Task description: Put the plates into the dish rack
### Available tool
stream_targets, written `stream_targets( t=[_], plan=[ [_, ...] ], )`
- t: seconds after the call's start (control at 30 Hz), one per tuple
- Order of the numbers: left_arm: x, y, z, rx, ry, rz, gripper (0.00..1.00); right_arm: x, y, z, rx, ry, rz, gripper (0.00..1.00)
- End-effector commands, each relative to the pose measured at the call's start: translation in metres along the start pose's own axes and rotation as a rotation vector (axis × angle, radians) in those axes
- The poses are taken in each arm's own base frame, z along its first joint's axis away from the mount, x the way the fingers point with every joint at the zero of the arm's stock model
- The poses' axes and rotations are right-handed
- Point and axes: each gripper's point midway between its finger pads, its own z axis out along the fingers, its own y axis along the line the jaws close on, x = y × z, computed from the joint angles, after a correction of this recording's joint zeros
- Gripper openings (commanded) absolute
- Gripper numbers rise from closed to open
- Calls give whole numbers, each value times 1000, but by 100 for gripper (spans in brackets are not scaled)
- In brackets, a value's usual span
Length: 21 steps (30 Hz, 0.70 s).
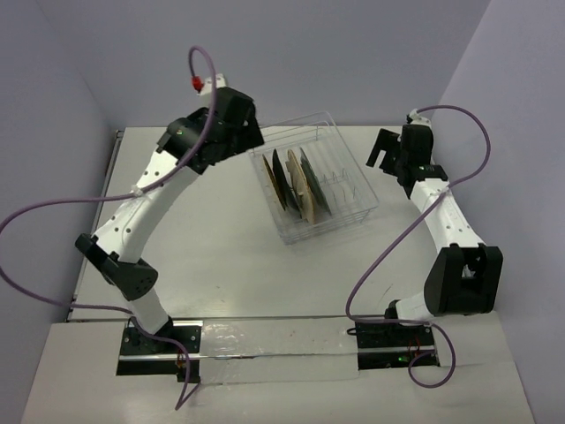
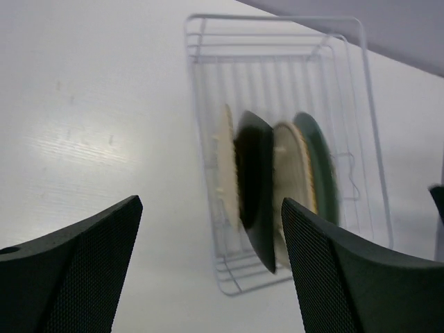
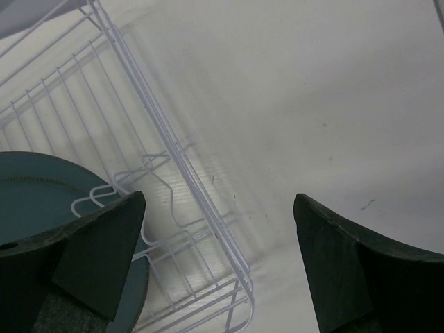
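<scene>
— From above, where do things stand?

— Your dish rack [image 1: 353,185] sits on the table [image 1: 221,256] toward its far side, between the two arms. All four plates [image 1: 298,184] stand on edge in the rack's left half, packed side by side. Your left gripper [image 1: 245,132] hangs just beside the rack's far left corner. Your right gripper [image 1: 383,147] is off to the rack's right side. From up here you cannot tell how wide either one stands.

— And the left wrist camera?

— Your left fingers [image 2: 83,277] are spread wide, with nothing between them and touching nothing. Beyond them lies the rack. In it, from left to right in that view, are a tan plate [image 2: 225,166], the black plate [image 2: 253,187], a second tan plate [image 2: 290,166] and the grey-blue plate [image 2: 320,163]. All four are upright and slightly blurred.

— Right wrist?

— Your right fingers [image 3: 347,270] are wide apart too and hold nothing. They hang over the rack's wire wall and bare table. The grey-blue plate shows at the lower left, inside the rack.
</scene>
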Motion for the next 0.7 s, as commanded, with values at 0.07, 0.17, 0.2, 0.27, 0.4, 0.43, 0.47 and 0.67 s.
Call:
stream_targets(
  t=[0.07,0.17,0.2,0.27,0.4,0.43,0.47,0.67],
  plan=[
    [-76,88,35,-28,-201,-194,99,-26,-27,-30,-43,-77,169,96],
    [-93,129,19,4,-296,-291,99,-23,-45,-43,-47,-103,263,96],
    [-102,133,10,33,-330,-312,99,-21,-55,-48,-21,-124,280,96],
    [-99,181,17,-21,-347,-364,99,-17,-79,-63,57,-180,340,96],
    [-89,222,20,-98,-358,-386,99,-10,-101,-87,161,-266,379,97],
    [-86,228,21,-110,-363,-383,99,-10,-104,-93,178,-287,377,97],
    [-84,231,21,-114,-367,-380,99,-9,-106,-97,187,-302,372,98],
    [-83,245,23,-144,-376,-359,99,-4,-110,-117,212,-360,373,99]
  ],
)
